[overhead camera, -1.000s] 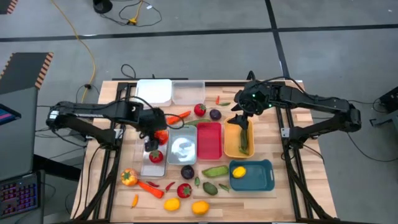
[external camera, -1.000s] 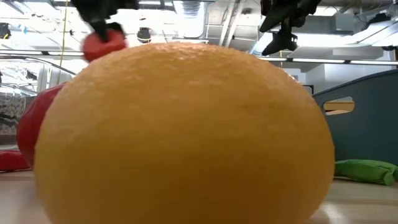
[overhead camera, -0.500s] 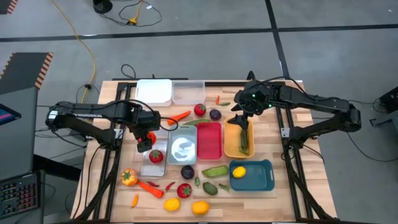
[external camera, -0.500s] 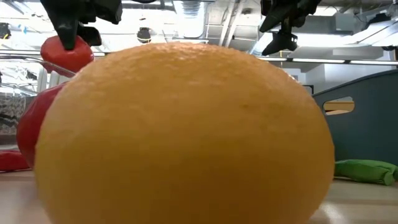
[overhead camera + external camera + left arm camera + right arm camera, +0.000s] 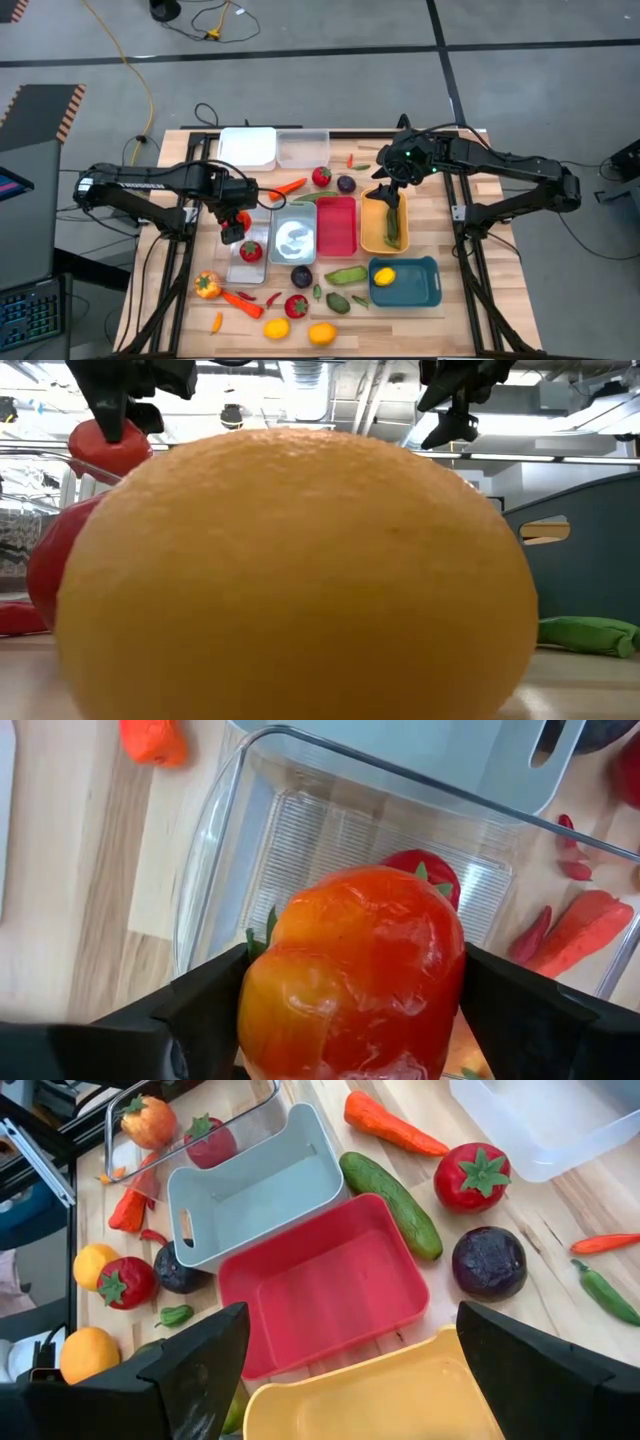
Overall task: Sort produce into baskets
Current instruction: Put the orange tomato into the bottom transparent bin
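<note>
- Left gripper [image 5: 350,1010] was clamped on a red-orange pepper [image 5: 352,982], directly above the clear bin [image 5: 215,890].
- One red tomato [image 5: 432,876] lay in that bin beneath it.
- Right gripper [image 5: 345,1355] stood open over the yellow bin [image 5: 380,1400], holding nothing.

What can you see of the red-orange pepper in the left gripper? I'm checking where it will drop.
The red-orange pepper is glossy, plastic-looking, red shading to yellow-orange on one side, with green leaf tips at its edge. The left gripper holds it between both fingers, above the clear bin, which already holds a red tomato. It touches only the fingers.
</note>
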Available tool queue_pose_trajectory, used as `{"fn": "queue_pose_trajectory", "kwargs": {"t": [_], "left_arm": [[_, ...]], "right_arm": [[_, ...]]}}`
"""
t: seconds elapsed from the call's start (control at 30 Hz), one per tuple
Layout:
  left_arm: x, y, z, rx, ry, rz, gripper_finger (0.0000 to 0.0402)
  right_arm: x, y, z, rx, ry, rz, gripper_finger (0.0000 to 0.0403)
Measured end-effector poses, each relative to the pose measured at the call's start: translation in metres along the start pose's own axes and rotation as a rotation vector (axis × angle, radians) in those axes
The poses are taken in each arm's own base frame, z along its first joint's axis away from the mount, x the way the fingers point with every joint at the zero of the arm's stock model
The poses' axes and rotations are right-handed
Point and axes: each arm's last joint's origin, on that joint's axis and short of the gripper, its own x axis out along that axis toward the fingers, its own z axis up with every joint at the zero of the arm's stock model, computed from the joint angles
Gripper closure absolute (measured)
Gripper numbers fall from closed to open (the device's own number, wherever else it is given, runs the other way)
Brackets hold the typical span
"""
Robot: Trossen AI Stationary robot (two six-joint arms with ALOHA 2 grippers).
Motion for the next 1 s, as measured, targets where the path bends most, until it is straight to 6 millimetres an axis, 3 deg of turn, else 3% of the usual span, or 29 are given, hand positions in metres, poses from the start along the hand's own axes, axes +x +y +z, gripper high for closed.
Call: {"fn": "queue_pose_trajectory", "kwargs": {"t": [0.33, 0.57, 1.0], "left_arm": [[0.000, 0.001, -0.006, -0.002, 0.074, -0.009, 0.0011], [-0.006, 0.002, -0.025, -0.077, 0.224, -0.028, 0.0010], [-0.036, -0.016, -0.069, -0.299, 0.069, -0.037, 0.0010]], "right_arm": [[0.000, 0.000, 0.000, 0.000, -0.001, 0.000, 0.0020], [0.000, 0.000, 0.000, 0.000, -0.001, 0.001, 0.0020], [0.000, 0.000, 0.000, 0.000, -0.001, 0.001, 0.0020]]}}
